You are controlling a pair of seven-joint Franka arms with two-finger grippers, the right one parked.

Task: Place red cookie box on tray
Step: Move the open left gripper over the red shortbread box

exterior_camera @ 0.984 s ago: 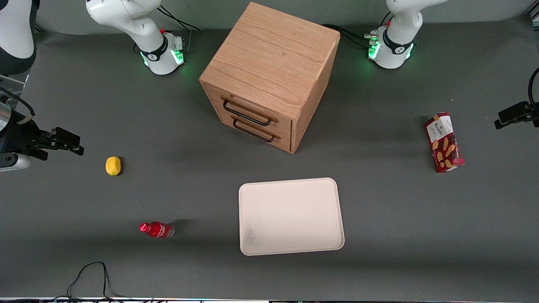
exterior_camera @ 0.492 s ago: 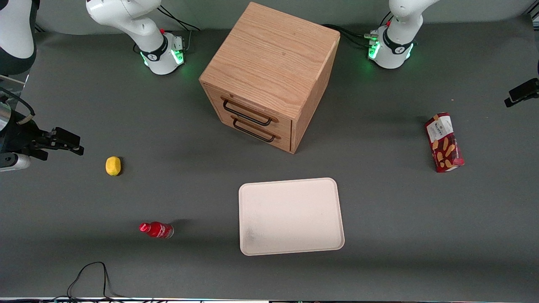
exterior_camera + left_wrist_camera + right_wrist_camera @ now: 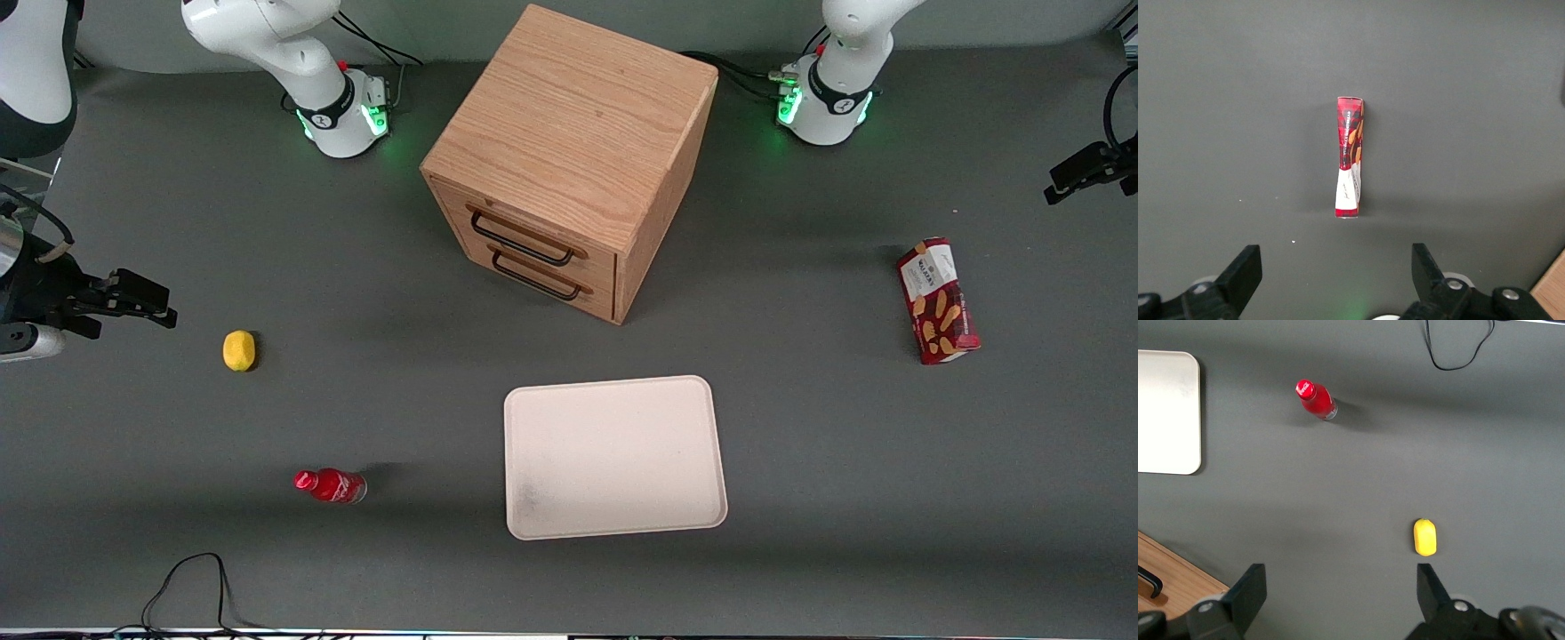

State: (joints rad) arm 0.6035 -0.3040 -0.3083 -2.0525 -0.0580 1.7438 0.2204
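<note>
The red cookie box stands on its long narrow edge on the grey table toward the working arm's end, its white label end farther from the front camera. In the left wrist view the cookie box shows edge-on as a narrow strip, clear of the fingers. My gripper hangs above the table at that same end, farther from the front camera than the box and not touching it. The gripper is open, with nothing between its fingertips. The cream-white tray sits bare in front of the cabinet, nearer the front camera.
A wooden two-drawer cabinet stands mid-table. A yellow lemon and a small red bottle lie toward the parked arm's end. A black cable loops at the table's front edge.
My gripper has moved away from the front camera over the last second, then shifted slightly inward. The cookie box and tray have not moved.
</note>
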